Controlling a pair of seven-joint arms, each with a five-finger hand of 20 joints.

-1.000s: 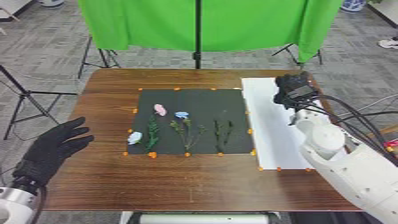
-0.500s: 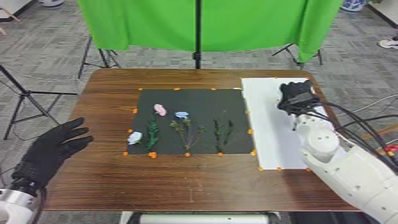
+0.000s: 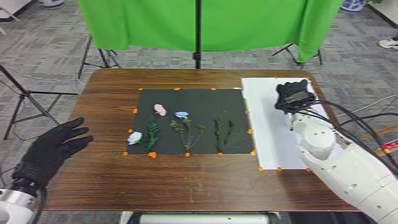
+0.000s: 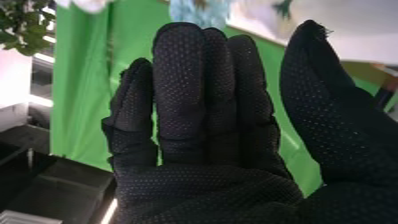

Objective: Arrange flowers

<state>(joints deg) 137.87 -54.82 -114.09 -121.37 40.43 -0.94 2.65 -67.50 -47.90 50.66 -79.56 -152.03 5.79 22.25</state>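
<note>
The right hand (image 3: 294, 95) is open with nothing in it, and it has turned and shifted just a little above the white sheet (image 3: 276, 135), by the far right corner of the worktop (image 3: 204, 186). The pink flower (image 3: 160, 109), blue flower (image 3: 181, 115), white flower (image 3: 134, 137) and green stems (image 3: 219, 135) have not moved from the dark mat (image 3: 202, 96), so it looks like picking one up comes next. The left hand (image 3: 44, 151) waits open by the left edge.
</note>
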